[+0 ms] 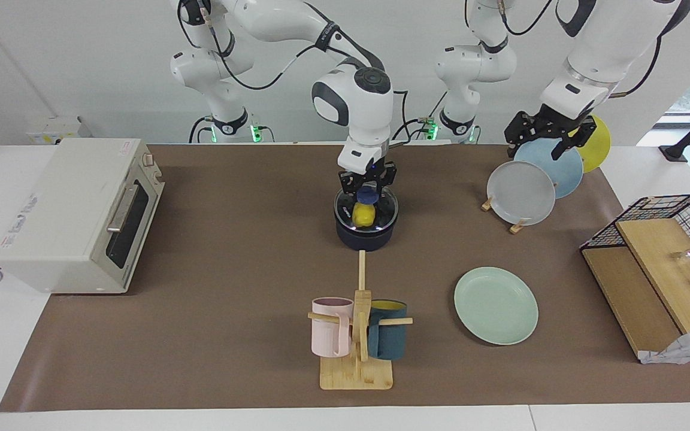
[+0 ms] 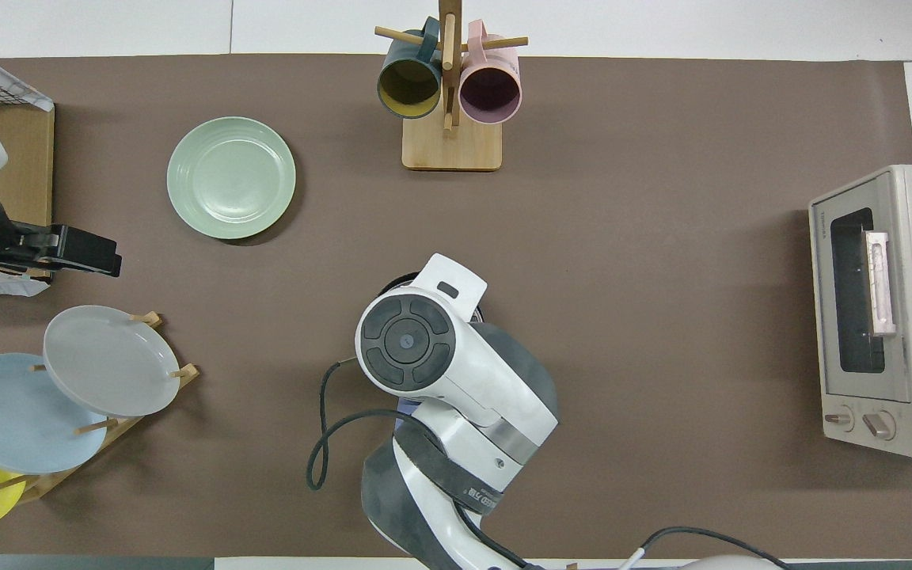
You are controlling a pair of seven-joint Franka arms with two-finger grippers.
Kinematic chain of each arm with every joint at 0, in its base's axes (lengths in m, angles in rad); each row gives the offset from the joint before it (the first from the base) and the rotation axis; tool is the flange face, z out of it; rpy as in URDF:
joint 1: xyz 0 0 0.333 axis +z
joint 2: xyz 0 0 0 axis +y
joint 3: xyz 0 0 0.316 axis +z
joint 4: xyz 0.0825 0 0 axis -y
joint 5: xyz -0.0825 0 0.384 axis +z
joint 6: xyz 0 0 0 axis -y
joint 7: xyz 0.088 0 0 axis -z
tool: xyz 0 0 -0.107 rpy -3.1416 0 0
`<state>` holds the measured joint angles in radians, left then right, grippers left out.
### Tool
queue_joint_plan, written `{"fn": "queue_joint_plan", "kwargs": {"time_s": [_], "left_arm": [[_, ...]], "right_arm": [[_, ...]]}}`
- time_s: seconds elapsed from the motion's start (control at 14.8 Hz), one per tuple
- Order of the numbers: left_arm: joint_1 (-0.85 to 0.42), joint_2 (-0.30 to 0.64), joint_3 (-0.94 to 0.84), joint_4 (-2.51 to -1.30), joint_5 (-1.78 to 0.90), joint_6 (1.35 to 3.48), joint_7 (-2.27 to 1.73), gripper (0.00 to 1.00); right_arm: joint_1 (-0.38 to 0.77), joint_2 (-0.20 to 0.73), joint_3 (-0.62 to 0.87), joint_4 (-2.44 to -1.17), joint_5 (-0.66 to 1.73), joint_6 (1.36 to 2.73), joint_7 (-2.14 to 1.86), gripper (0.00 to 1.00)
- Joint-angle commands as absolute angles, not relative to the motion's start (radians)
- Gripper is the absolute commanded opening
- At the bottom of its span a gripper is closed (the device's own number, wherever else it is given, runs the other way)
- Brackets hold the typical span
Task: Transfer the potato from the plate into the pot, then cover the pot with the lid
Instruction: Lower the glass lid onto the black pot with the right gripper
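Observation:
The dark navy pot (image 1: 365,238) stands mid-table, nearer to the robots than the mug tree. The clear glass lid (image 1: 383,211) lies on it, and the yellow potato (image 1: 363,214) shows through the glass inside the pot. My right gripper (image 1: 367,193) is straight above the pot, shut on the lid's blue knob (image 1: 367,195). In the overhead view the right arm hides the pot, the lid and the gripper. The mint-green plate (image 1: 496,305) (image 2: 230,178) lies bare toward the left arm's end. My left gripper (image 1: 550,136) (image 2: 80,252) waits raised over the plate rack.
A wooden mug tree (image 1: 357,335) with a pink and a teal mug stands farther from the robots than the pot. A rack with grey, light blue and yellow plates (image 1: 521,193) is by the left arm. A toaster oven (image 1: 75,215) is at the right arm's end, a wire basket (image 1: 668,239) at the left's.

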<state>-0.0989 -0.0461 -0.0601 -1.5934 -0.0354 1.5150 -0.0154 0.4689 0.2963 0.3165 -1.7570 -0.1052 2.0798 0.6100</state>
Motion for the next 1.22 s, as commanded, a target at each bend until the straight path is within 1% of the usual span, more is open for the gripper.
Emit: {"fn": "queue_joint_plan", "kwargs": {"time_s": [0.0, 0.47, 0.88, 1.15], "left_arm": [[-0.100, -0.063, -0.057, -1.595, -0.015, 1.503, -0.015, 1.00], [-0.098, -0.063, -0.058, -1.598, -0.015, 1.506, -0.029, 1.00], [-0.078, -0.063, -0.055, -1.592, -0.006, 1.511, -0.011, 1.00], [-0.077, -0.066, -0.052, -1.595, -0.006, 1.514, -0.006, 1.00]], "right_arm": [[0.465, 0.296, 0.325, -1.759, -0.139, 2.092, 0.632, 0.00], [0.465, 0.296, 0.325, -1.759, -0.164, 2.095, 0.632, 0.00], [0.462, 0.301, 0.325, -1.764, -0.164, 2.131, 0.634, 0.00], [0.472, 0.324, 0.325, -1.764, -0.166, 2.137, 0.650, 0.00]]}}
